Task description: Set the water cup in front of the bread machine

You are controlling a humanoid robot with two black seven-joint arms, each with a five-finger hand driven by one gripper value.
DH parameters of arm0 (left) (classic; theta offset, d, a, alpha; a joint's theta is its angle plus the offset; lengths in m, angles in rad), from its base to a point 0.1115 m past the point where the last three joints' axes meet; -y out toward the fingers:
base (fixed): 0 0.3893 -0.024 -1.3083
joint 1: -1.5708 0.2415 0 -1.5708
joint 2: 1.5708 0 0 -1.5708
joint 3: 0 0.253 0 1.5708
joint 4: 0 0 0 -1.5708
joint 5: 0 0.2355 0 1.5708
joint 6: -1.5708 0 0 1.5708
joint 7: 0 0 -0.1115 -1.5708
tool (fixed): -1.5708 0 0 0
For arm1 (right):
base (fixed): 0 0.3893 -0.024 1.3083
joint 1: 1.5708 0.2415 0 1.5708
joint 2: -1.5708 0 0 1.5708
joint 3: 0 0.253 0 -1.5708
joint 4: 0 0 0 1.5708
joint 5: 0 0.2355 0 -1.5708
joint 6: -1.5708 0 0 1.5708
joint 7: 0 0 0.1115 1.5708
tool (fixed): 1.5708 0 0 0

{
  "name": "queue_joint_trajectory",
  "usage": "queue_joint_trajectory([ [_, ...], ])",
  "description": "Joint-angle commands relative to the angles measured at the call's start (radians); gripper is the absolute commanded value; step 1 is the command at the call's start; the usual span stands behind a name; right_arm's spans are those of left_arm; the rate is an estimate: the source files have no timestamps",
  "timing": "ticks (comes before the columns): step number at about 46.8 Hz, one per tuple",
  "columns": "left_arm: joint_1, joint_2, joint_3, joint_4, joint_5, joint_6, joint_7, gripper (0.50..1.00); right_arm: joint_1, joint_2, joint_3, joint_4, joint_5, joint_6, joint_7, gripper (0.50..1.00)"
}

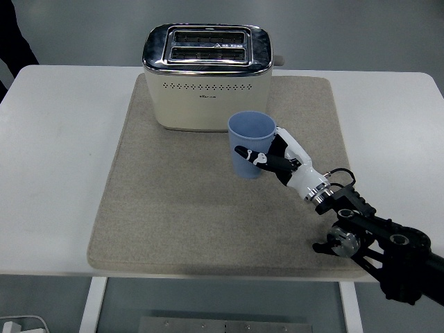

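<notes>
On mat (180,208): one toaster (207,76), one cup (250,144) in right hand (277,158).

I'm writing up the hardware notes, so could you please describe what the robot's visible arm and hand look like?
Only the right arm shows. Its right hand has a white shell with black fingers and a white mark on the thumb. A silver ring forms the wrist. Behind it comes a black forearm of angular brackets with a round joint, and a thin black cable loops above the wrist.

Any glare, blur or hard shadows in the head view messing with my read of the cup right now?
Head view: even, soft light; chrome glare only on the toaster top; blue cup sharp in the right hand; faint shadow on the mat.
</notes>
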Motion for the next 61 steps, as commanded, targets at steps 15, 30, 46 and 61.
queue_joint_trajectory([
  [15,0.0,0.0,0.0,0.0,0.0,0.0,0.0,1.0,0.041,0.061,-0.034,-0.048,-0.028,-0.044,-0.001,0.517],
  [30,0.0,0.0,0.0,0.0,0.0,0.0,0.0,1.0,0.081,0.101,-0.04,-0.089,-0.021,-0.05,-0.001,0.517],
  [46,-0.001,0.0,0.0,0.0,0.0,0.0,0.0,1.0,0.084,0.148,-0.041,-0.151,-0.026,-0.062,-0.001,0.568],
  [61,0.0,0.0,0.0,-0.001,0.0,0.0,0.0,1.0,0.125,0.148,-0.055,-0.23,-0.018,-0.062,-0.001,0.623],
])
